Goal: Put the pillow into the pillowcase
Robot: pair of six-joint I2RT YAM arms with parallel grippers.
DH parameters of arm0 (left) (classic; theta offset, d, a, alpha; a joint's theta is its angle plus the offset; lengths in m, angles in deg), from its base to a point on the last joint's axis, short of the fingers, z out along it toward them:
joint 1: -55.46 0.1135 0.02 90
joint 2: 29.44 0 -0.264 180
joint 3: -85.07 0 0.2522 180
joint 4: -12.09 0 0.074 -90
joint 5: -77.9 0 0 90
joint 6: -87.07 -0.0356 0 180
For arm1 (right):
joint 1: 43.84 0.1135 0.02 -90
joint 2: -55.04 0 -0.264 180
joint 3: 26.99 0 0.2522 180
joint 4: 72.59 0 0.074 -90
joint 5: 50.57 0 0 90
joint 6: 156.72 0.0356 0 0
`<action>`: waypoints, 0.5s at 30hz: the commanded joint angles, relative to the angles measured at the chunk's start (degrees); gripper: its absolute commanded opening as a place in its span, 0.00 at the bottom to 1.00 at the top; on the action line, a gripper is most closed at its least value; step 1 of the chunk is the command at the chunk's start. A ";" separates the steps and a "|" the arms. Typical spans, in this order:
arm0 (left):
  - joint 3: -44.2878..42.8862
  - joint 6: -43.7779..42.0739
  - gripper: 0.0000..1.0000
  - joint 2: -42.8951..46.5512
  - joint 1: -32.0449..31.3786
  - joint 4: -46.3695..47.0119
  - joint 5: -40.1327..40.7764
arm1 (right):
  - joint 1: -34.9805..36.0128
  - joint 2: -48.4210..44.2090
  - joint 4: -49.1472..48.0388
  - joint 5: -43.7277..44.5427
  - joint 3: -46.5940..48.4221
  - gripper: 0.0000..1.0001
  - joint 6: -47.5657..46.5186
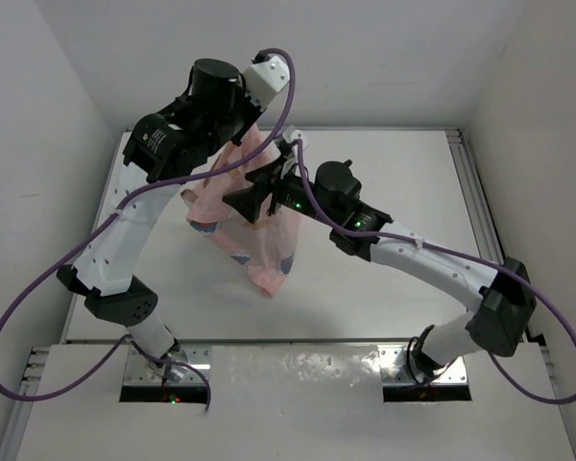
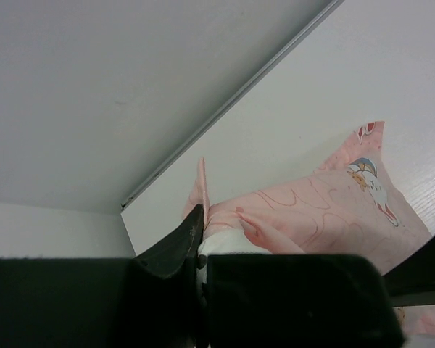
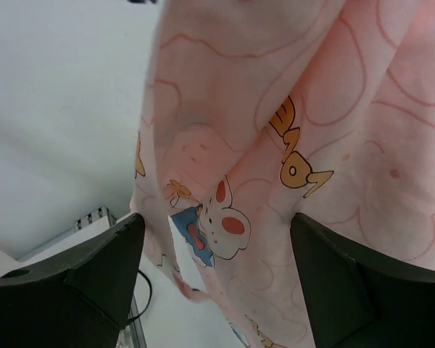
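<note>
Your left claw (image 2: 201,235) pinches the pillowcase (image 1: 261,252) by its top, so it hangs above the table (image 1: 394,173). Your right claw (image 3: 217,225) is spread beside the cloth. The orange letters (image 3: 299,148) read "LOVE".

The pale-pink pillowcase (image 1: 261,245), printed with cartoon rabbits, hung raised in loose vertical folds, its lower corner pointing down toward the tabletop (image 1: 384,279).
</note>
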 commanded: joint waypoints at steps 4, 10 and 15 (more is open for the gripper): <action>-1.25 0.84 0.00 1.55 -0.76 7.07 2.31 | -1.08 3.04 -6.59 -0.74 2.46 0.72 7.75; 0.24 -1.43 0.00 1.90 -0.85 8.82 7.66 | -4.15 5.42 -9.59 -6.10 2.02 0.00 14.97; 8.85 -6.44 0.00 2.96 0.99 16.02 17.32 | -17.91 0.94 3.00 -0.84 6.74 0.00 13.31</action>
